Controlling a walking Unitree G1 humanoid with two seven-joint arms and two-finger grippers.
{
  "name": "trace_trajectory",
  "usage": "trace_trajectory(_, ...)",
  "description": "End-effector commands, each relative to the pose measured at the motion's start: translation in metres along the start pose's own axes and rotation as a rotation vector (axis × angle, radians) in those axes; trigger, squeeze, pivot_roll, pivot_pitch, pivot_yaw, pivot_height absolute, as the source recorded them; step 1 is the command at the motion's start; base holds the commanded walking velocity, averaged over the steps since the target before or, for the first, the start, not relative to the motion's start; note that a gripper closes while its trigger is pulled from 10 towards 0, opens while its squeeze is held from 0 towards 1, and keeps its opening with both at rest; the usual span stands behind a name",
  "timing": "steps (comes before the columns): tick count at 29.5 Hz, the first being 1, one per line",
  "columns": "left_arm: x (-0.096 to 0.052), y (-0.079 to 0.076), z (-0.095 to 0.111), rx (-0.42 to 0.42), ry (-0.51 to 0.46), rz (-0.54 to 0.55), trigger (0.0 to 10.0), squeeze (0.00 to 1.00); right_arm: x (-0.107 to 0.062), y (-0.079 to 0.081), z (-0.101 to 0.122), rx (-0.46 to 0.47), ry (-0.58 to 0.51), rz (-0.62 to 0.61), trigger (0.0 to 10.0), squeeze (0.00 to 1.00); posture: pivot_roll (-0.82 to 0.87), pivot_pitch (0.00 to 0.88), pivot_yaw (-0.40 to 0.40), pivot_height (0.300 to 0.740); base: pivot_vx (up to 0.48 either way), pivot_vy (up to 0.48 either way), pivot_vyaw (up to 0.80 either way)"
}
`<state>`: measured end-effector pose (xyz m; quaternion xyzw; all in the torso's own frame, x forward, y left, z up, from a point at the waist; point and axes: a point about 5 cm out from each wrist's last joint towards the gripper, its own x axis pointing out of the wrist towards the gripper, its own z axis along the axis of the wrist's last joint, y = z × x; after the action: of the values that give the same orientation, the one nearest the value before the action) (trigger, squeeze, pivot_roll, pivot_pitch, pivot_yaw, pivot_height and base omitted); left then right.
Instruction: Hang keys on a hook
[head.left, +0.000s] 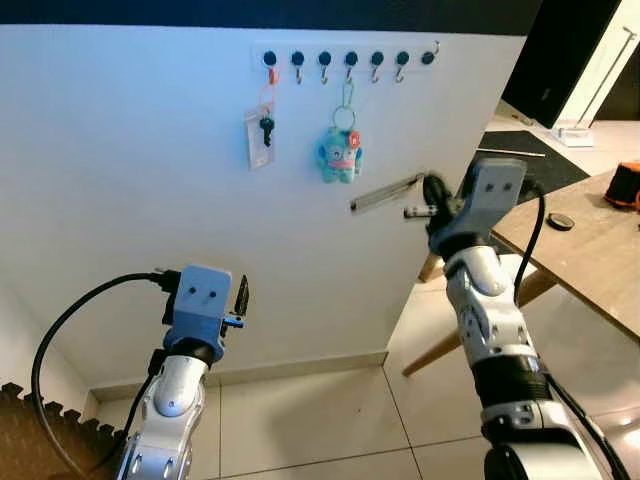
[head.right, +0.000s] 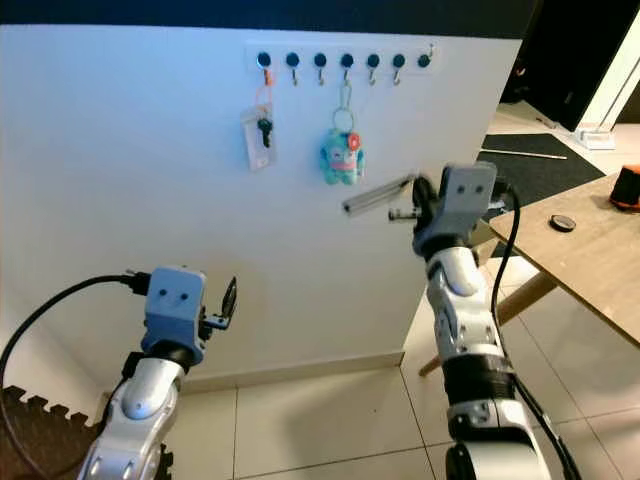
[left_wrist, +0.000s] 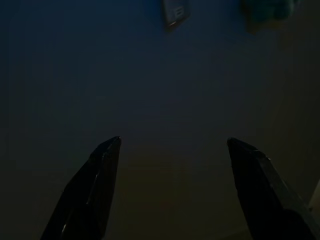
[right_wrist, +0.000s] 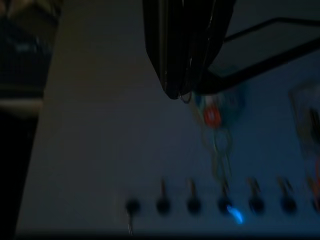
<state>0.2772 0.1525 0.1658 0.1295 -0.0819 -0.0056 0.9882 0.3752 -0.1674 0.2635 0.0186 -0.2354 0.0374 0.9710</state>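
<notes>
1. The white wall rack of black-knobbed metal hooks (head.left: 348, 60) ran along the upper centre of the frame. A black key with white tag (head.left: 262, 130) and a turquoise plush keychain on a green ring (head.left: 340, 152) hung from it.
2. The right gripper (head.left: 418, 205), centre right, was holding a thin silver object; bumping the plush could unhook it.
3. The left gripper (left_wrist: 172, 150), lower left, was spread wide, holding nothing.
</notes>
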Motion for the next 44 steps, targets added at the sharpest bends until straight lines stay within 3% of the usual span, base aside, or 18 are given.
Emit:
trace_trajectory(1,-0.003,-0.001,-0.005,0.016,0.026,-0.014,10.0,0.0,-0.001,-0.003,-0.005,-0.006,0.014,-0.019,10.0,0.0,0.15,0.112,-0.027,0.74,0.0,0.0,0.0)
trace_trajectory(2,-0.004,-0.001,-0.005,0.017,0.027,-0.016,10.0,0.0,0.004,0.0,-0.002,-0.056,0.0,-0.021,10.0,0.0,0.15,0.116,-0.027,0.74,0.0,0.0,0.0)
trace_trajectory(3,-0.006,-0.001,-0.006,0.018,0.032,-0.018,10.0,0.0,0.013,0.004,0.003,-0.194,-0.011,-0.049,10.0,0.0,0.16,0.128,-0.027,0.74,0.0,0.0,0.0)
trace_trajectory(4,-0.006,-0.001,-0.006,0.018,0.032,-0.018,10.0,0.0,0.013,0.004,0.003,-0.194,-0.011,-0.049,10.0,0.0,0.16,0.128,-0.027,0.74,0.0,0.0,0.0)
trace_trajectory(6,-0.009,-0.001,-0.006,0.018,0.038,-0.019,10.0,0.0,0.023,0.001,0.007,-0.312,-0.012,-0.107,10.0,0.0,0.17,0.145,-0.027,0.74,0.0,0.0,0.0)
trace_trajectory(8,-0.012,-0.001,-0.006,0.018,0.044,-0.019,10.0,0.0,0.028,-0.001,0.01,-0.338,-0.022,-0.139,10.0,0.0,0.17,0.153,-0.027,0.74,0.0,0.0,0.0)
trace_trajectory(17,-0.02,0.003,-0.006,0.023,0.059,-0.012,10.0,0.0,0.041,-0.006,0.02,-0.342,-0.036,-0.185,10.0,0.0,0.2,0.202,-0.026,0.74,0.0,0.0,0.0)
trace_trajectory(20,-0.025,0.007,-0.005,0.031,0.064,0.002,10.0,0.0,0.046,0.0,0.02,-0.252,-0.034,-0.152,10.0,0.0,0.22,0.221,-0.024,0.74,0.0,0.0,0.0)
trace_trajectory(23,-0.027,0.008,-0.005,0.034,0.064,0.006,10.0,0.0,0.047,0.004,0.021,-0.222,-0.041,-0.136,10.0,0.0,0.22,0.221,-0.024,0.74,0.0,0.0,0.0)
trace_trajectory(25,-0.031,0.01,-0.005,0.045,0.071,0.021,10.0,0.0,0.046,0.015,0.018,-0.183,-0.062,-0.087,10.0,0.0,0.23,0.222,-0.03,0.74,0.0,0.0,0.0)
trace_trajectory(29,-0.038,0.011,-0.009,0.053,0.09,0.04,10.0,0.0,0.019,0.03,-0.013,-0.103,-0.037,0.018,10.0,0.0,0.24,0.217,-0.043,0.74,0.0,0.0,0.0)
trace_trajectory(33,-0.041,0.006,-0.013,0.06,0.096,0.037,10.0,0.0,-0.028,0.026,-0.042,-0.067,0.005,0.048,10.0,0.0,0.21,0.197,-0.056,0.74,0.0,0.0,0.0)
trace_trajectory(38,-0.042,0.005,-0.015,0.067,0.097,0.032,10.0,0.0,-0.039,0.025,-0.045,-0.055,0.011,0.047,10.0,0.0,0.2,0.193,-0.054,0.74,0.0,0.0,0.0)
trace_trajectory(41,-0.044,0.001,-0.022,0.069,0.115,-0.008,10.0,0.0,-0.082,0.026,-0.053,-0.042,0.053,0.043,10.0,0.0,0.15,0.178,-0.018,0.74,0.0,0.0,0.0)
trace_trajectory(42,-0.044,0.001,-0.022,0.069,0.115,-0.008,10.0,0.0,-0.082,0.026,-0.053,-0.042,0.053,0.043,10.0,0.0,0.15,0.178,-0.018,0.74,0.0,0.0,0.0)
trace_trajectory(44,-0.042,0.001,-0.024,0.077,0.119,-0.024,10.0,0.0,-0.102,0.028,-0.053,-0.072,0.059,0.046,10.0,0.0,0.13,0.171,-0.002,0.74,0.0,0.0,0.0)
